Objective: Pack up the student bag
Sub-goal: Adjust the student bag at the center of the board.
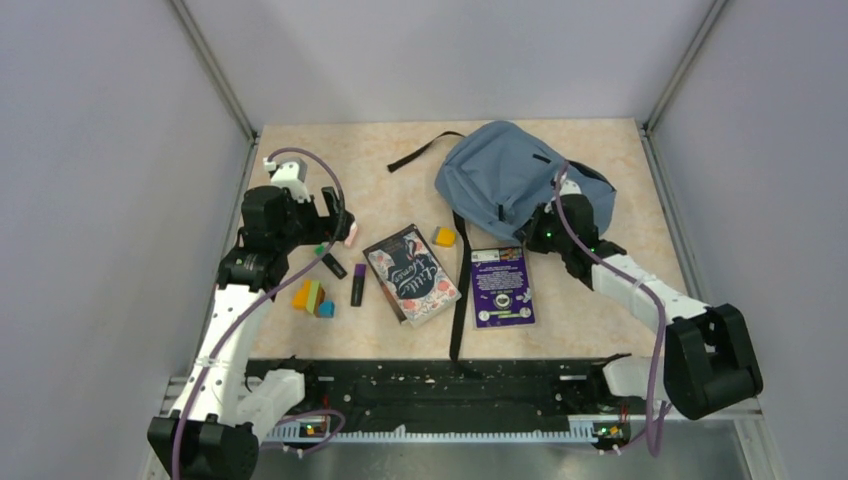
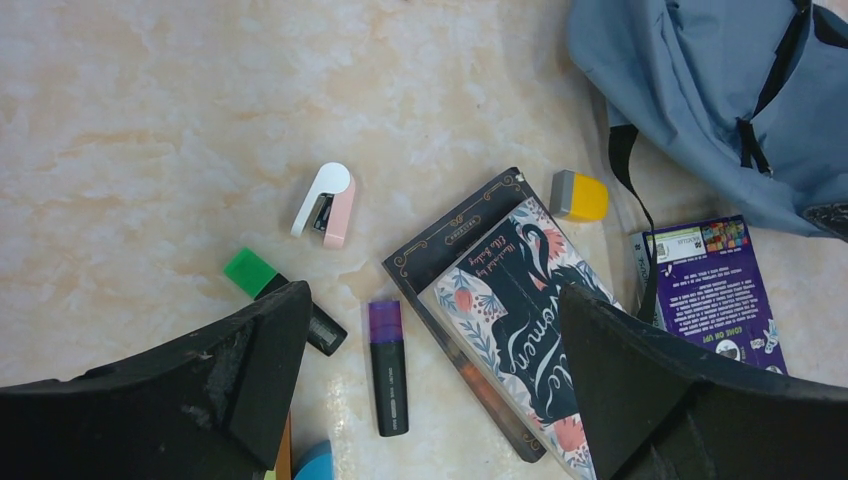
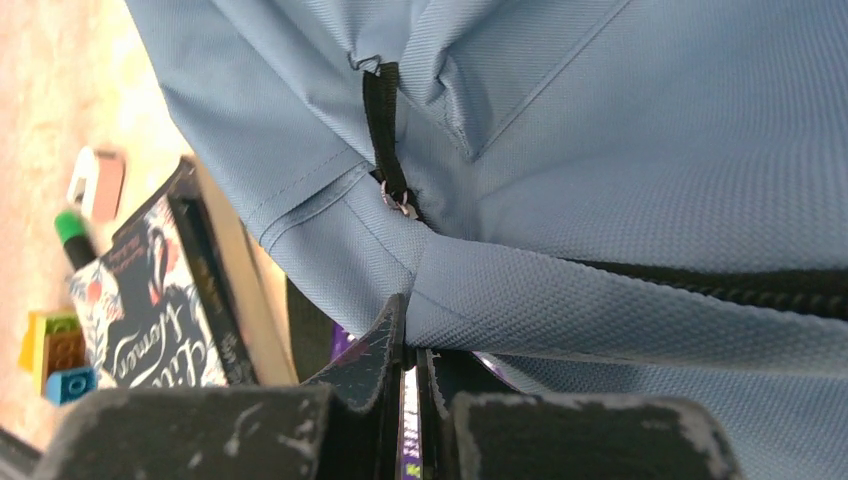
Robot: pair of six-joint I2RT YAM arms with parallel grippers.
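The student bag (image 1: 510, 175) is a blue-grey backpack lying at the back right of the table, also seen in the left wrist view (image 2: 730, 100). My right gripper (image 1: 545, 225) is at its near edge. In the right wrist view the jaws are shut and pinch a fold of the bag's fabric (image 3: 480, 290) just below a black zip pull (image 3: 385, 130). My left gripper (image 1: 335, 215) hovers open above the left side of the table (image 2: 432, 300), holding nothing. Below it lie a purple-capped highlighter (image 2: 388, 365) and a floral book (image 2: 520, 320).
A purple booklet (image 1: 502, 287) lies under the bag's near edge, with a black strap (image 1: 460, 300) running towards the front. A green-capped highlighter (image 2: 270, 285), a pink and white stapler (image 2: 326, 204), a yellow and grey block (image 2: 578, 195) and coloured bricks (image 1: 312, 297) lie on the left half.
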